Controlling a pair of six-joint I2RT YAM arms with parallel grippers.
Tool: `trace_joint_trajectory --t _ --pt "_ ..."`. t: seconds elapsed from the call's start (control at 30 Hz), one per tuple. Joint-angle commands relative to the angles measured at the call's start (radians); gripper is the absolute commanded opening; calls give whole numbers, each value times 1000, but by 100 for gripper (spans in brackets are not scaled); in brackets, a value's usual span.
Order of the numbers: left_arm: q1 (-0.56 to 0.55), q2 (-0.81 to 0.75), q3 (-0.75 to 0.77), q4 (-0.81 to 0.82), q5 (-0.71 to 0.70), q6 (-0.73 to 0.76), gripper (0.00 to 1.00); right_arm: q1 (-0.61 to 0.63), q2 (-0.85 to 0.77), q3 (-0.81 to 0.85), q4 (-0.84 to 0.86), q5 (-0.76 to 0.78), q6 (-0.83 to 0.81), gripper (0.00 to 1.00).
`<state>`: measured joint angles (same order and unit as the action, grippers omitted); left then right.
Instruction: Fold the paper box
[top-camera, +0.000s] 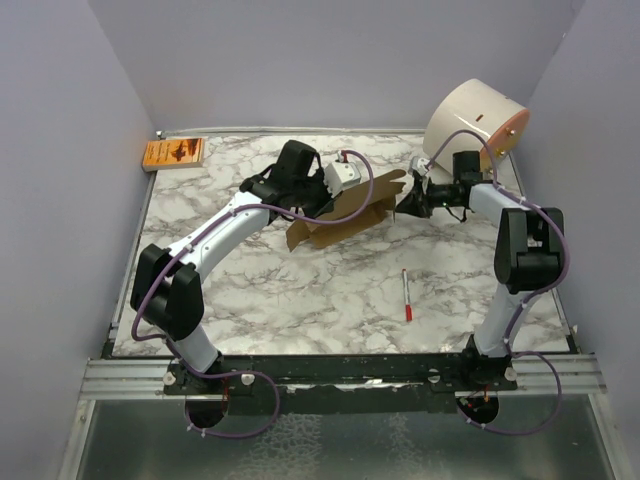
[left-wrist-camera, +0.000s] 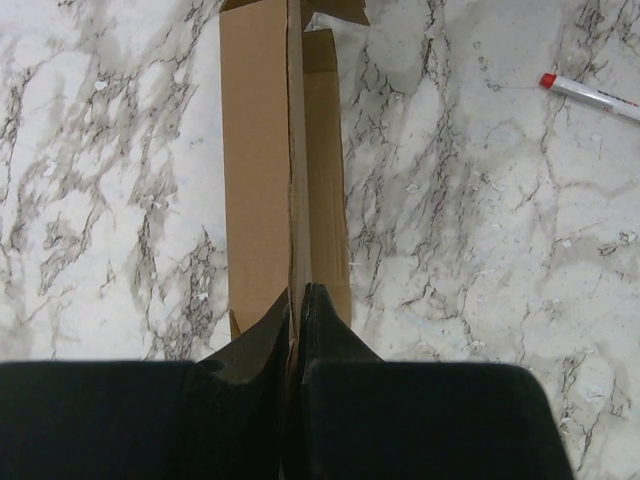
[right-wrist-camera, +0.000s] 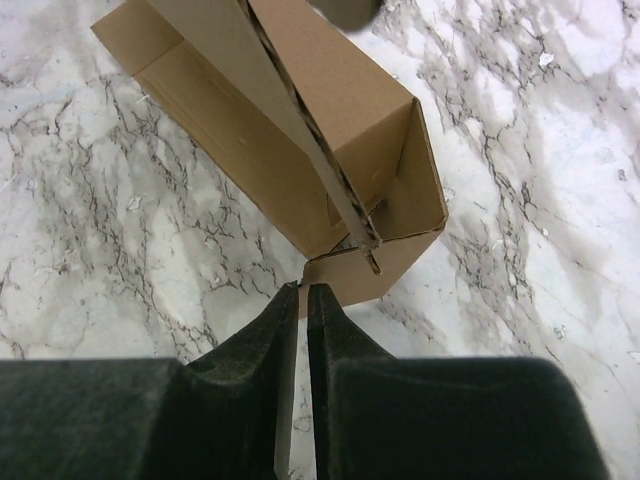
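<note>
While my left arm stretches forward, my left gripper (left-wrist-camera: 298, 292) pinches a raised panel edge of the paper box (top-camera: 345, 215) in the middle of the marble table (top-camera: 300, 300). My right arm bends inward, with the right gripper (right-wrist-camera: 303, 292) almost closed against the box's end corner. The print on the orange packet (top-camera: 174, 153) is too small to read.

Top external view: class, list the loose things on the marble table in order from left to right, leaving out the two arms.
orange packet → paper box → red-and-white pen → white cylinder
</note>
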<state>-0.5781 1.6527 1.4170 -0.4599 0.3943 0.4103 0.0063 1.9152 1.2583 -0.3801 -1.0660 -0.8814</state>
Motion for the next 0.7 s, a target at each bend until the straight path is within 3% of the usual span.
trace_joint_trajectory --t 0.0,0.37,0.67 --pt "-6 -37 -3 -14 -19 3 0 -6 -57 -10 17 20 -43 11" --pt "-7 -37 0 -14 -20 -3 0 -47 -77 -33 -11 -19 -77 28" --pt "-8 -37 3 -13 -19 -10 0 -46 -70 -57 90 -3 27 32"
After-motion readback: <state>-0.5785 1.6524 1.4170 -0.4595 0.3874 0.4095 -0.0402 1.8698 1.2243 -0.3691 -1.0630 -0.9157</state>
